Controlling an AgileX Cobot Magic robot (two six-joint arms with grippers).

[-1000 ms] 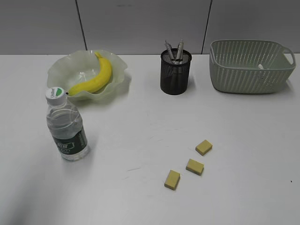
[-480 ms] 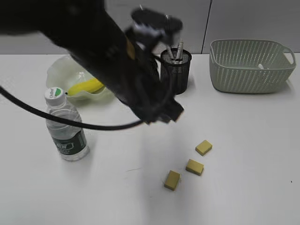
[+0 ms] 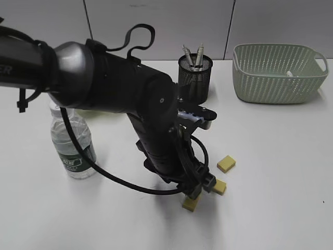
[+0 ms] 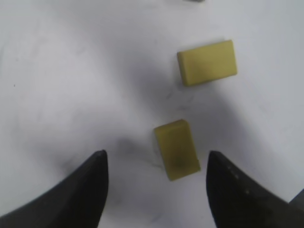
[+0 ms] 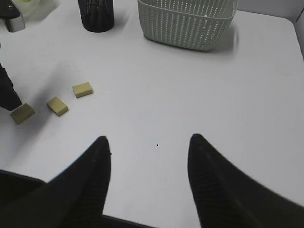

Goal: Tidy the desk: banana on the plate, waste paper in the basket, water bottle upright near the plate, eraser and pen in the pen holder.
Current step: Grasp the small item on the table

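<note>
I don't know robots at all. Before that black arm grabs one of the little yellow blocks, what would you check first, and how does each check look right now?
1. Left gripper open with its jaws either side of the nearest small yellow rectangular eraser: ok.
2. That eraser lies free on the plain white desk, apart from the second yellow eraser: ok.
3. Eraser centred between the jaws: not ok, it sits closer to one jaw.
4. Black mesh cylindrical pen holder upright with room inside: upright ok, room cannot tell.
5. Right gripper open, empty and away from the erasers: ok.
6. Clear plastic water bottle upright beside the arm: ok.
</note>
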